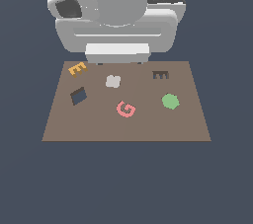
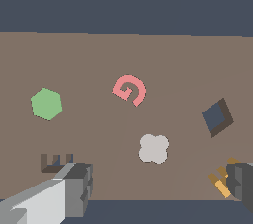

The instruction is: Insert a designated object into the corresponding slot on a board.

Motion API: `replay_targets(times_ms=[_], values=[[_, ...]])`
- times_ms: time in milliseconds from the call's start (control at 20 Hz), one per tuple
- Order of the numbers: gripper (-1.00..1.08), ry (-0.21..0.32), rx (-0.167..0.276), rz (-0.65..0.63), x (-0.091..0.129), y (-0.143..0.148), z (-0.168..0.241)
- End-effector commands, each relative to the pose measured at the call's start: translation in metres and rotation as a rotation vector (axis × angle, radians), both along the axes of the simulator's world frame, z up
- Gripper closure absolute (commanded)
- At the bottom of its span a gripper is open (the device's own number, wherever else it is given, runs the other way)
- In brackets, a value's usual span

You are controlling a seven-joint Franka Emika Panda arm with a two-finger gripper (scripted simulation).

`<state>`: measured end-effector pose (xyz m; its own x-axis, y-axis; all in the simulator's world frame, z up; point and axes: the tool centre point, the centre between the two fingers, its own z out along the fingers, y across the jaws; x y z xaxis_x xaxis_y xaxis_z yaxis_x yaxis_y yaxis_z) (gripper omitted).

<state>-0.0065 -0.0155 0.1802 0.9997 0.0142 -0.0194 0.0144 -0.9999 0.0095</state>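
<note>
The fingers are spread wide and hold nothing. The E lies flat on the board, partly behind one finger, so it is not yet grasped. The slot sits just beyond the other finger, apparently matching the E's outline.

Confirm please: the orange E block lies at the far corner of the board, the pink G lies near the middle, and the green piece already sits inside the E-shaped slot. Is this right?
Not fully. The green piece lies flat on the board, apart from the E-shaped slot, which is empty in the exterior view. The orange E block at the far corner and the pink G near the middle are as you say.
</note>
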Motion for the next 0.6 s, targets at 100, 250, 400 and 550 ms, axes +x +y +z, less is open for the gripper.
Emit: replay_targets(times_ms=[100, 250, 400, 550], values=[[-0.92, 0.0, 0.0, -0.005, 0.0, -0.001, -0.001], [-0.92, -0.001, 0.0, -0.03, 0.0, -0.006, -0.004], [-0.92, -0.002, -0.001, -0.077, -0.001, -0.016, -0.011], [-0.92, -0.004, -0.001, -0.146, -0.004, -0.031, -0.021]])
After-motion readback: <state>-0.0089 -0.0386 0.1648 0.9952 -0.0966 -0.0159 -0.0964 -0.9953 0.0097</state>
